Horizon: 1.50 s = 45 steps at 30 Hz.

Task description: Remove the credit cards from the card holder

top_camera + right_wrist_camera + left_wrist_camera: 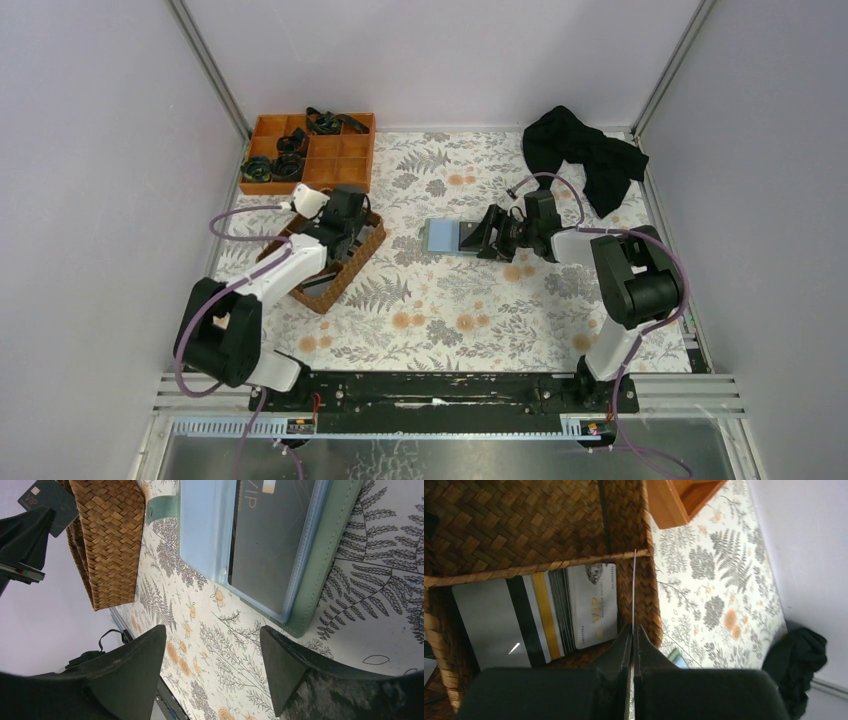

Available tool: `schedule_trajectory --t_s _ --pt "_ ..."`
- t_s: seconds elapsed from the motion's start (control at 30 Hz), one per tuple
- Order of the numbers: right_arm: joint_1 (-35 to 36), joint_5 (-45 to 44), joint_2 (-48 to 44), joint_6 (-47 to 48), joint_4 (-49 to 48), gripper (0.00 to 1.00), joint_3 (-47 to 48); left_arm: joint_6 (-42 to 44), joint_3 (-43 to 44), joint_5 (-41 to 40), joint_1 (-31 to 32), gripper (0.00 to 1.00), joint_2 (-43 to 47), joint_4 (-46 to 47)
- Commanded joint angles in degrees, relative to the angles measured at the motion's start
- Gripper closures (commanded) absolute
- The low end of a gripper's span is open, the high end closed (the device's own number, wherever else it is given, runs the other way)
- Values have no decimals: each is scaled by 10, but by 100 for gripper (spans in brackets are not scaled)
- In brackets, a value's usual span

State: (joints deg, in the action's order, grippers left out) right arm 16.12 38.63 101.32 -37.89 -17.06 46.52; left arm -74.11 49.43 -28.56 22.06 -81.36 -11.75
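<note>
The card holder (445, 237) lies open and flat near the middle of the floral desk (450, 320). Its outer edge is grey-green with stitching and its inside is light blue with clear slots. One dark card (270, 540) with "VIP" lettering sits in a slot on its right half.

The right pincer (485, 238) stands just to the right of the holder and points left at it. Its jaws are spread wide and hold nothing. In its wrist view the fingertips (145, 655) hang just off the holder's green edge; whether they touch the desk cannot be told.

To the left, apart from the holder, stands a brown wicker basket (358, 258). The left pincer (634, 632) hangs over its far end, jaws pressed together on a held card (634, 590) that is seen edge-on. The right wrist view shows this card as dark with a "VIP" mark.

Below it, in one basket compartment, a fanned stack of credit cards (539, 615) lies flat: grey, black-striped, yellow-striped and a whitish one.

An orange divided tray (310, 150) sits at the far left and a black cloth (585, 155) at the far right.
</note>
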Motion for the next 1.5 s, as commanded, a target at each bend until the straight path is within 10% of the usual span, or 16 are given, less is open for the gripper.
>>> schedule_trajectory --t_s 0.0,0.53,0.7,1.07,1.2,1.47 --pt "1 19 5 -9 -22 24 7 -36 32 -33 -5 100 -43 -85" --pt "2 28 14 -10 -26 25 8 -60 33 -42 -6 99 -81 -75" --pt "1 30 17 -11 -28 25 9 -52 31 -35 -5 68 -75 -60" --pt "6 38 24 -11 -29 25 12 -23 35 -108 22 44 -10 -76" --pt "8 37 18 -12 -34 24 10 38 61 -149 47 31 3 -91" --pt "8 9 -21 -12 -51 25 -7 262 142 -106 126 37 -38 -30"
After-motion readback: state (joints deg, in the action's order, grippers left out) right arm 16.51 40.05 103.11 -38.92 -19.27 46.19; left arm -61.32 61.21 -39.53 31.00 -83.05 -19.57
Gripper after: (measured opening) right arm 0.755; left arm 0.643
